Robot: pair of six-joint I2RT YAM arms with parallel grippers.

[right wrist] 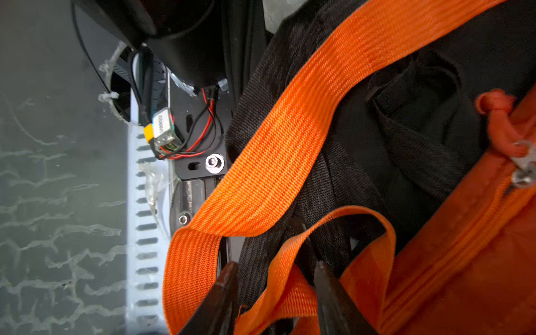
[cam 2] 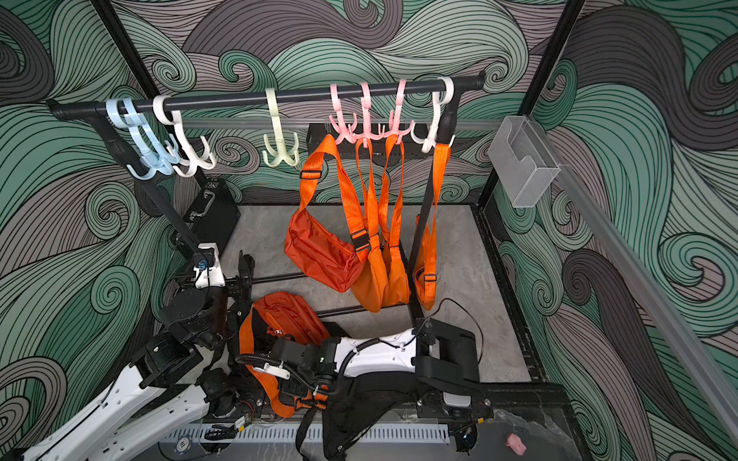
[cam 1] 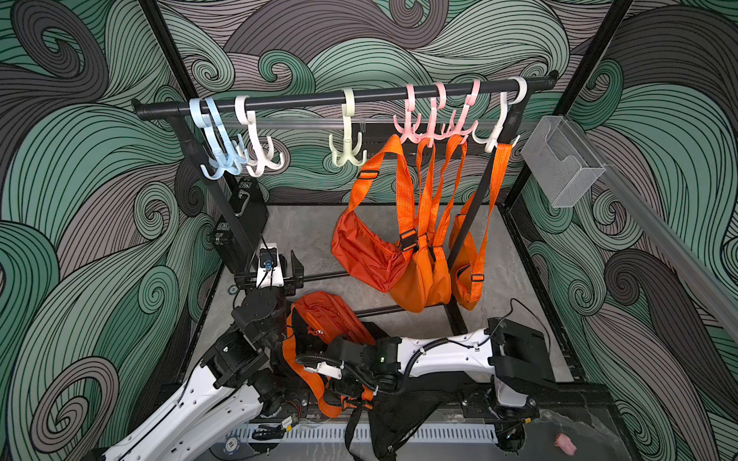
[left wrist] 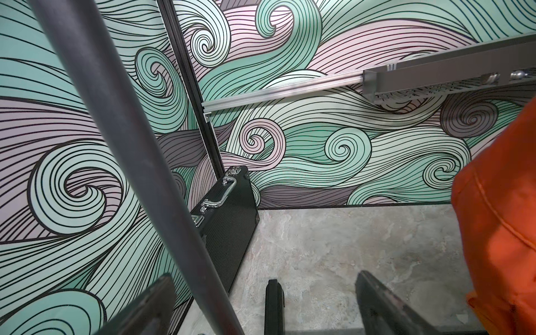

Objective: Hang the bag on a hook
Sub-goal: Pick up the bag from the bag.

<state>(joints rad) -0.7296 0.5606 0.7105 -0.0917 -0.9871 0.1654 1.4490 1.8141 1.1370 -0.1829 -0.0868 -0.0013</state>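
Right gripper (right wrist: 275,269) stands narrow astride the orange strap (right wrist: 275,145); we cannot tell whether it pinches. The bag (cam 1: 331,315), crumpled orange nylon, lies on the floor before the rack (cam 1: 279,101), unlifted. We judge that lifting and hooking remain. Left gripper (cam 1: 275,265) gapes empty by the rack's leg.

In the right wrist view the right gripper (right wrist: 275,266) was cut off by the edge and its fingers (right wrist: 223,295) were blurred. Whether they pinched the strap (right wrist: 261,174) was unclear. In both top views the right arm (cam 1: 447,355) hid it and covered part of the floor bag (cam 1: 331,315). A pink scrap (cam 1: 565,444) was too small to name.
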